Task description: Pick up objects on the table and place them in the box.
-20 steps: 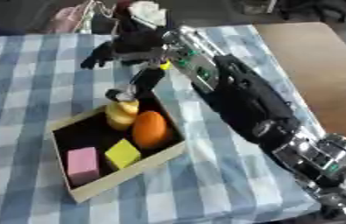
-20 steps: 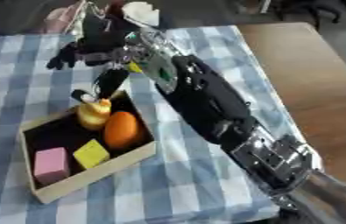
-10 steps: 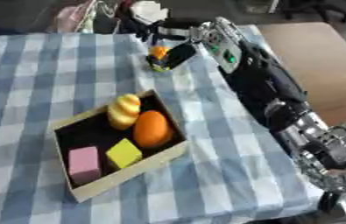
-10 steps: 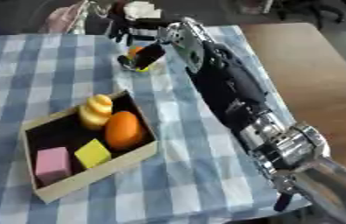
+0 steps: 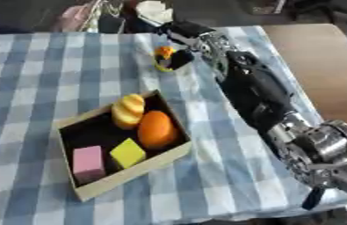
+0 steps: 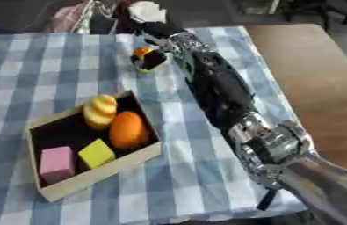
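Note:
An open cardboard box (image 5: 163, 157) lies on the blue checked cloth. It holds a yellow ridged piece (image 5: 128, 110), an orange (image 5: 158, 128), a pink block (image 5: 88, 160) and a yellow block (image 5: 128, 153). My right arm stretches from the lower right to the table's far side. There my right hand (image 5: 182, 57) has its dark fingers open at a small orange and yellow object (image 5: 163, 54) that sits on the cloth. The hand hides part of that object. My left hand shows in neither view.
A white thing (image 5: 154, 11) and a pink bag (image 5: 78, 16) sit beyond the table's far edge. A bare wooden surface (image 5: 326, 66) runs along the right of the cloth. The box lies left of my arm.
My right hand left the box, where the yellow ridged piece now lies, and moved down and across to the far side. It is open at the small orange and yellow object.

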Controlling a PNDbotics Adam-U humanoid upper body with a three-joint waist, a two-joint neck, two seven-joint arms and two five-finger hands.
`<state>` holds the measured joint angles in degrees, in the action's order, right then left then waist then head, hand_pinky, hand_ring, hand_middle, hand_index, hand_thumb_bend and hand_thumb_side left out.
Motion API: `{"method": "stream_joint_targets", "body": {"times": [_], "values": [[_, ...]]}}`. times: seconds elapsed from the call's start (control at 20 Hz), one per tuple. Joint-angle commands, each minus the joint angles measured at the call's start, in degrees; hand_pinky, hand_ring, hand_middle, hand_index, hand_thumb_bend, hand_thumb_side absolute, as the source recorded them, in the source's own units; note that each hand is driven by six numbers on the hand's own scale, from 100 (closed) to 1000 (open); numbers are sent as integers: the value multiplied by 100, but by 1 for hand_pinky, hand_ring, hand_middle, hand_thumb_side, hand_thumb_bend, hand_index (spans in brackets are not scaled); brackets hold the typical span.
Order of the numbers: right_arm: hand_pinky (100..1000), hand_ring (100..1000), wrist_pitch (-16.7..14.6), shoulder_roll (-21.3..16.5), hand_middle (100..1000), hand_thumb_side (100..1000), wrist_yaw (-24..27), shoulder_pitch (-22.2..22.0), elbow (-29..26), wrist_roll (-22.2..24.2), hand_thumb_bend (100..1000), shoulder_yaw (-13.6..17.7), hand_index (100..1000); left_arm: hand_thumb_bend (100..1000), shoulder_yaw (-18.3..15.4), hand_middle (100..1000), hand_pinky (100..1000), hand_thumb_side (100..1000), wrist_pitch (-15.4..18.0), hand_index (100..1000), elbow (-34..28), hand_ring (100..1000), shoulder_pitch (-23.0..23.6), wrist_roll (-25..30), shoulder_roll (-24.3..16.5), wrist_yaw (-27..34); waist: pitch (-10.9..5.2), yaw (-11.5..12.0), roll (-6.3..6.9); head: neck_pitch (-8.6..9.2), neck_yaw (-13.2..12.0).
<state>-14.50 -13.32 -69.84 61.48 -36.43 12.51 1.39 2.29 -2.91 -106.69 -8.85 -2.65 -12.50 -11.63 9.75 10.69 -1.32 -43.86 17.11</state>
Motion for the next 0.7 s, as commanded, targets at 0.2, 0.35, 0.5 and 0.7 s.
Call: {"method": "stream_joint_targets", "body": {"times": [0.2, 0.35, 0.5, 0.7], "values": [[858, 822, 261, -114, 855, 464, -238, 104, 245, 7, 153, 153, 960, 212, 33, 507, 628, 604, 18, 732, -87, 487, -84, 52, -23, 7, -17, 25, -9, -26, 44], [851, 815, 430, -118, 843, 451, -317, 65, 323, -89, 132, 196, 954, 211, 50, 507, 628, 606, 21, 732, -87, 487, -82, 70, -13, 12, -4, 37, 0, -26, 59], [844, 803, 578, -80, 823, 424, -437, 18, 383, -275, 127, 201, 940, 210, 70, 507, 628, 607, 28, 732, -84, 486, -88, 95, 5, 19, 7, 50, 10, -26, 71], [823, 757, 589, 1, 728, 335, -488, -34, 409, -460, 100, 206, 879, 208, 79, 507, 629, 607, 34, 733, -90, 486, -94, 112, 17, 27, 17, 61, 30, -26, 85]]}}
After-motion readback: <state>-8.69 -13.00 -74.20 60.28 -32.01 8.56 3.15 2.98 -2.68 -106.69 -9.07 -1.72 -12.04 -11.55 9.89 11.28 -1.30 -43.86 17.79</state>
